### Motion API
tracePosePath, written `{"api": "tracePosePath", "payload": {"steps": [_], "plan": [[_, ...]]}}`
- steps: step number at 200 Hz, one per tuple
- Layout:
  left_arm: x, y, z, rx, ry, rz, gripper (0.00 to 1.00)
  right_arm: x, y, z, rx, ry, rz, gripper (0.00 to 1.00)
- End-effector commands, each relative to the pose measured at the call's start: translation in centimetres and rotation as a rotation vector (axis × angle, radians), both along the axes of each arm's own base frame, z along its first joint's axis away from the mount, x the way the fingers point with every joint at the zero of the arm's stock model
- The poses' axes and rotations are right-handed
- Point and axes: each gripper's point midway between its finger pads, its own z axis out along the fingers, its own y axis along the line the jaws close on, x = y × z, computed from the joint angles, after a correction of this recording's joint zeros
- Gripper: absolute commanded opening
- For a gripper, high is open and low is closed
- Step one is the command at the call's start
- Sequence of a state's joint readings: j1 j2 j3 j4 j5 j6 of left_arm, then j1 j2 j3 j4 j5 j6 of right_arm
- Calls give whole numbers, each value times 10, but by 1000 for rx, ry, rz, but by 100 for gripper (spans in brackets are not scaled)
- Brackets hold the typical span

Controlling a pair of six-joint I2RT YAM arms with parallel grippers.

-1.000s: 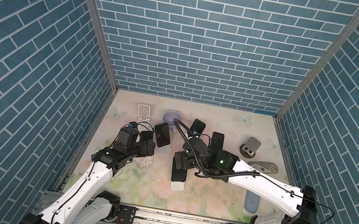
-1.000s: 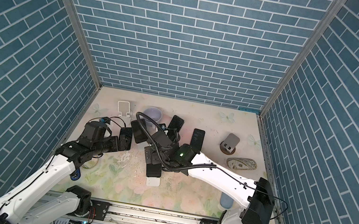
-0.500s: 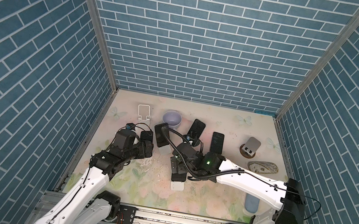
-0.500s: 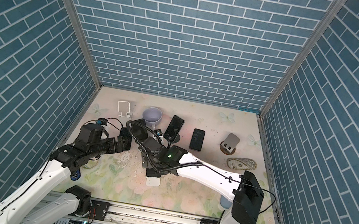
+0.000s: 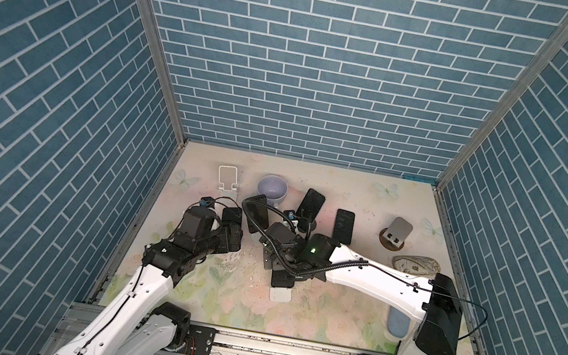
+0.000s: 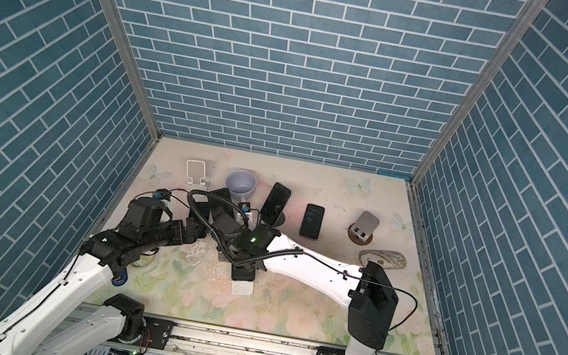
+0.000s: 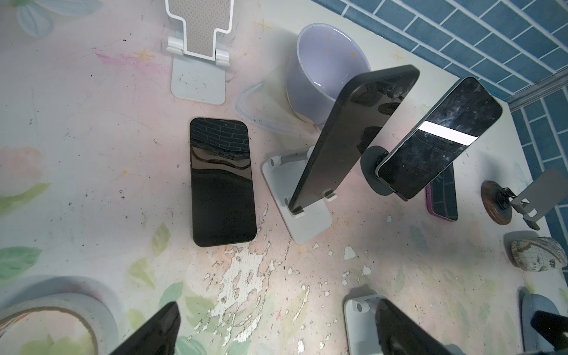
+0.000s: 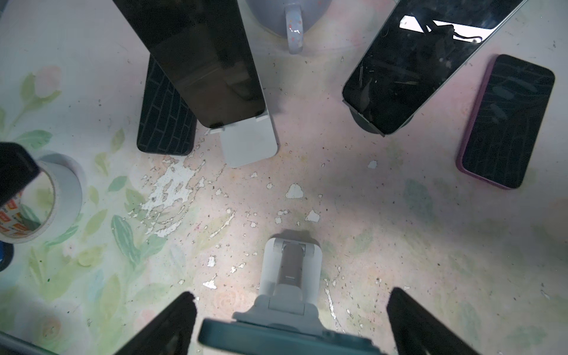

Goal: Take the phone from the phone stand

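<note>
Over the last second the right arm (image 5: 374, 281) had lowered and turned its hand over the desk (image 5: 336, 322). That brought the right fingers (image 8: 175, 322) to either side of the phone (image 8: 285, 338) on the nearest phone stand (image 8: 290, 270). The phone itself had not shifted. In both top views it stayed propped on the stand's white base near the front middle of the desk, largely hidden under the wrist. The right wrist view showed the fingers spread apart, with a clear gap on each side of the phone's upper edge and nothing clamped yet. The approach therefore looked complete, and what remained was probably to close on the phone's sides and lift it clear of the stand's lip. The arm lay stretched low from its base at the front right, with the wrist tipped down behind the stand's hinge. The left arm (image 5: 153, 282) had scarcely moved. It hovered near a roll of tape (image 7: 61, 310), with the left fingers (image 7: 153, 332) wide apart and empty.
</note>
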State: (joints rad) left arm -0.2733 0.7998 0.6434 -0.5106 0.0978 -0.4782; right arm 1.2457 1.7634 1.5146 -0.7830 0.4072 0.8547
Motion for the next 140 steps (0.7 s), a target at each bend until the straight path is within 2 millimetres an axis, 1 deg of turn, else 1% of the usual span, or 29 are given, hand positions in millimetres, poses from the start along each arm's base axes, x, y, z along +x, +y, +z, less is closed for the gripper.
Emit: {"api": "tracePosePath", "payload": {"steps": [1,51,61,79,97,120,140], "plan": [[-1,-3,-5,9,9,-26,100,0,-5,4,-28,0,-62,95],[-1,-4,-4,6,10,-33,100,0,-6,0,-64,8,-71,86],[-1,-4,-4,6,10,-33,100,0,-5,0,-70,8,-67,83],[-2,-3,-5,10,14,-31,100,1,-2,1,-72,5,-52,73],[-3,-3,-6,10,16,-32,100,2,-2,3,-67,-5,-37,68],[-3,-2,-5,14,17,-28,100,2,1,8,-43,-19,-11,61],[-3,-3,-5,13,17,-29,100,2,3,21,-12,-41,15,58]]}}
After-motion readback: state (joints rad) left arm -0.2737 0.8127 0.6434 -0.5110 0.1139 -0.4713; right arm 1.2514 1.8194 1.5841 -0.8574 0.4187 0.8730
